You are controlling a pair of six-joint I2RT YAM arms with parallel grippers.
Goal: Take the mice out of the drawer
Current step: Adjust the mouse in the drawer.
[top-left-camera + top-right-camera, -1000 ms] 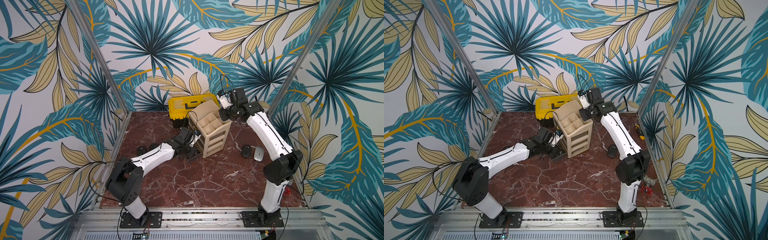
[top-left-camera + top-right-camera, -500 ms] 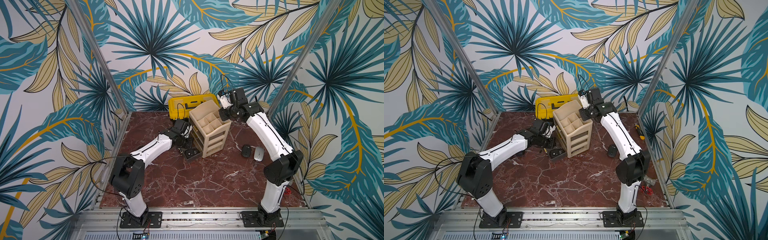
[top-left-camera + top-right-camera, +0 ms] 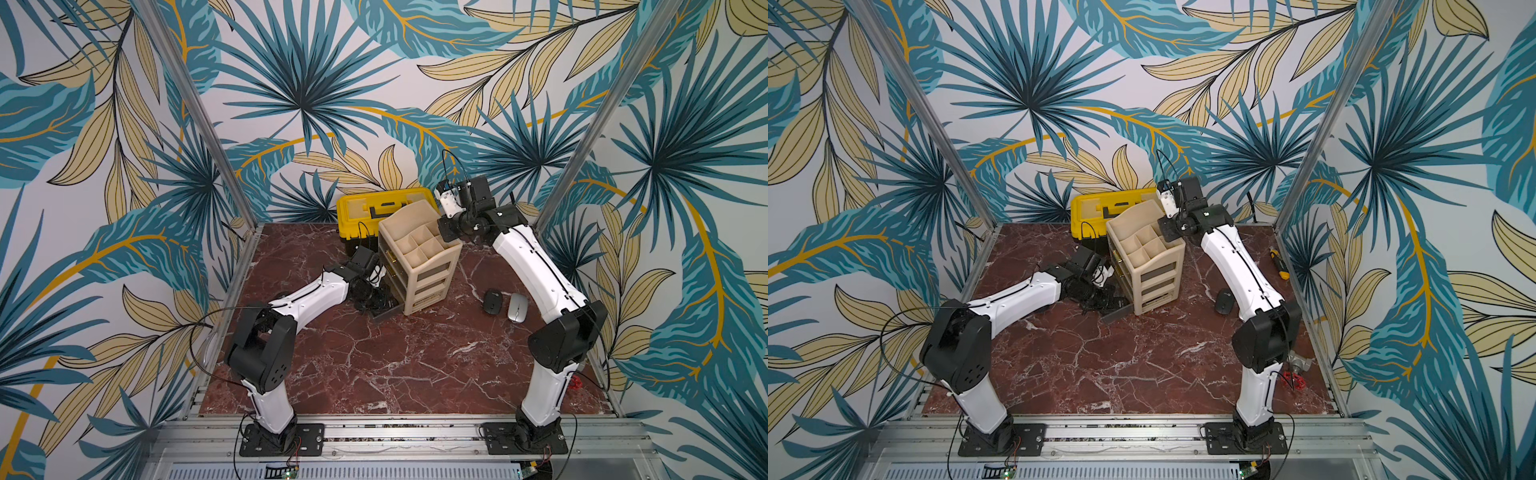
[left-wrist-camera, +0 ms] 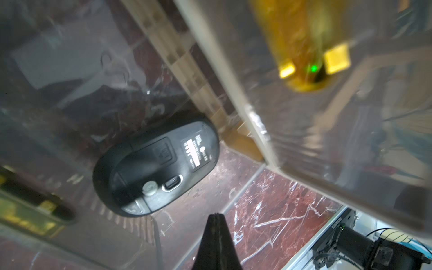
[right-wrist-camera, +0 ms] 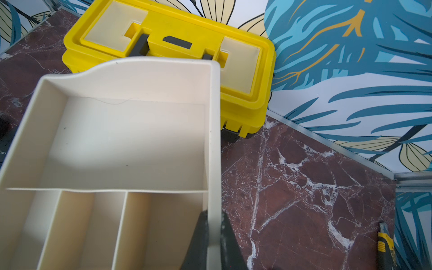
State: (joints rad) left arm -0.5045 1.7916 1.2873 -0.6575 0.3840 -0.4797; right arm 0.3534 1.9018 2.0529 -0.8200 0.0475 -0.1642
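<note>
My left end effector (image 4: 216,224) is pressed together, empty, beside a black mouse (image 4: 155,167) lying belly-up in the drawer (image 3: 387,311). My right end effector (image 5: 214,236) pinches the box (image 5: 214,140) wall.

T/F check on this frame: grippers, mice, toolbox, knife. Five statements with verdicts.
1. The right gripper clamps a wall of the beige plastic drawer organiser. True.
2. The left gripper holds the black oval mouse lying underside up. False: its fingertips are shut on nothing, and the mouse lies apart from them.
3. The silver-grey oval mouse lies on the red marble table beside another black mouse. True.
4. The yellow plastic toolbox stands open. False: its lid is closed.
5. The yellow-and-black utility knife sits in the organiser's top compartments. False: it lies on the table, by the wall on the right arm's side.
</note>
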